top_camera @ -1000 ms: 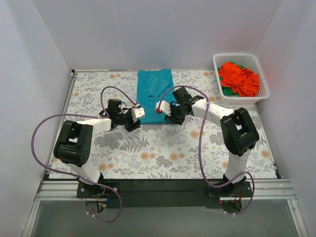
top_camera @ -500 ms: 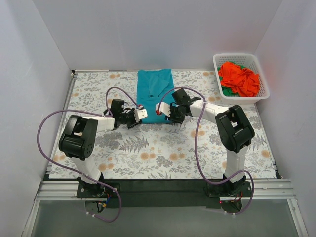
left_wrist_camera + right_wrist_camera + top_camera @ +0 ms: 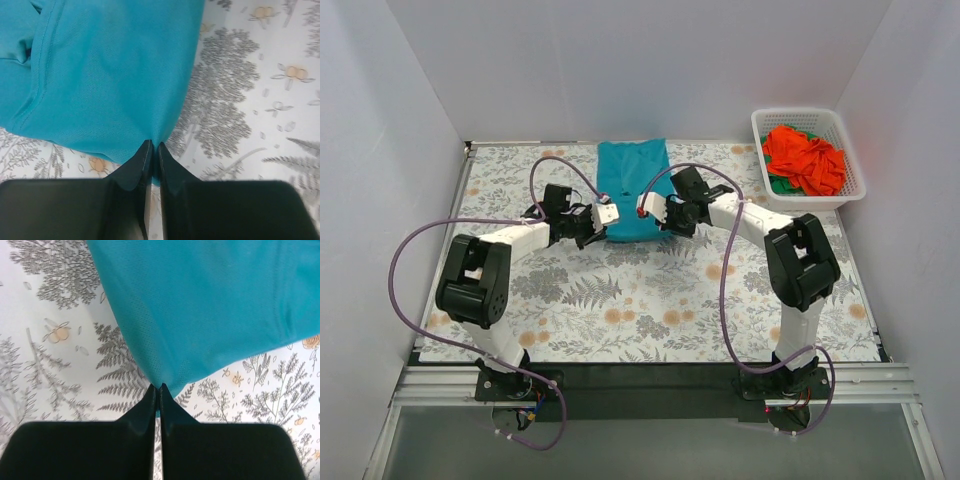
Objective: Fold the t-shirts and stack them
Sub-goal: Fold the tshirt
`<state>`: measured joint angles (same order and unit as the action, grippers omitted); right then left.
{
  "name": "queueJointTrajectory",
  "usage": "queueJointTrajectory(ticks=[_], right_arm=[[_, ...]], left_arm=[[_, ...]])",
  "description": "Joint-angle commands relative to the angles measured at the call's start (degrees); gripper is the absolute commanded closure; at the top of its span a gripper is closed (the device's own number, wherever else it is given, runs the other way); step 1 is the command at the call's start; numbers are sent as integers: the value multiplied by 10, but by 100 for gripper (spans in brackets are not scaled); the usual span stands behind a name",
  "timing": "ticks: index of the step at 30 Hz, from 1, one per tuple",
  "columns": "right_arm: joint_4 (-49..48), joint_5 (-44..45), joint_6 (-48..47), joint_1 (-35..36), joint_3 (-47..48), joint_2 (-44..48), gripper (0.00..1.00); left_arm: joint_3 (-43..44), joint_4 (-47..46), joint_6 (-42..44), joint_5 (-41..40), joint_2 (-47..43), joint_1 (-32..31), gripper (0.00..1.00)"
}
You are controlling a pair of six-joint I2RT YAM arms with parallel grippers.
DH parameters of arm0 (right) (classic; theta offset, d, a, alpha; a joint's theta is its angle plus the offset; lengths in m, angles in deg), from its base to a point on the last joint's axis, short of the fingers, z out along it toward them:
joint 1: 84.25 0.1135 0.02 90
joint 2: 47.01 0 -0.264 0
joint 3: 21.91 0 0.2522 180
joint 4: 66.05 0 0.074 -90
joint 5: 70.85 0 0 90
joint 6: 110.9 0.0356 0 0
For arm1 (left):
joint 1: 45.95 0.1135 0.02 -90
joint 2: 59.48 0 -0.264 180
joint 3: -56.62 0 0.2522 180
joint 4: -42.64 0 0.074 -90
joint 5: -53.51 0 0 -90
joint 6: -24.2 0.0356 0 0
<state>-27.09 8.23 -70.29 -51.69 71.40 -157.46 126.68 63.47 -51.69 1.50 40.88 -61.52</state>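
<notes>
**Both jaws now pinch the teal shirt's near corners**

A second ago both pairs of jaws stood apart just short of the teal shirt (image 3: 633, 180), which lies flat at 12 o'clock on the surface (image 3: 620, 300). Since then both arms have moved in toward 12 o'clock. The left jaws are now clamped on the shirt's near hem at its 7 o'clock corner and the right jaws at its 5 o'clock corner. In each wrist view the cloth draws to a point between the closed tips.

The grip looks ready, so the likely next step is to carry the hem toward the collar to fold the shirt. The orange shirt (image 3: 805, 160) and the green shirt (image 3: 777, 184) wait crumpled in the basket (image 3: 820, 203) at 2 o'clock.
</notes>
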Motion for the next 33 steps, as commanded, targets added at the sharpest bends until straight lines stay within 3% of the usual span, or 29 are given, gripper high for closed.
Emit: queueJointTrajectory(ticks=[1, 7, 14, 18, 23, 29, 33], right_arm=[[55, -30, 22, -4, 3, 64, 99], [94, -56, 46, 22, -115, 162, 99], [146, -118, 109, 99, -238, 312, 99], [201, -143, 121, 117, -225, 347, 99], [212, -116, 77, 109, -135, 308, 99], [218, -110, 11, 63, 22, 160, 99], [217, -112, -10, 30, 130, 20, 99]], left_arm=[[14, 114, 16, 40, -61, 1, 98], [-49, 218, 18, 59, -154, -19, 98], [-173, 320, -36, 106, -336, -89, 97], [-160, 352, -112, 117, -397, -102, 98], [-73, 361, -110, 104, -351, -73, 96], [21, 361, -41, 141, -198, 37, 95], [51, 299, -48, 119, -119, 66, 94]])
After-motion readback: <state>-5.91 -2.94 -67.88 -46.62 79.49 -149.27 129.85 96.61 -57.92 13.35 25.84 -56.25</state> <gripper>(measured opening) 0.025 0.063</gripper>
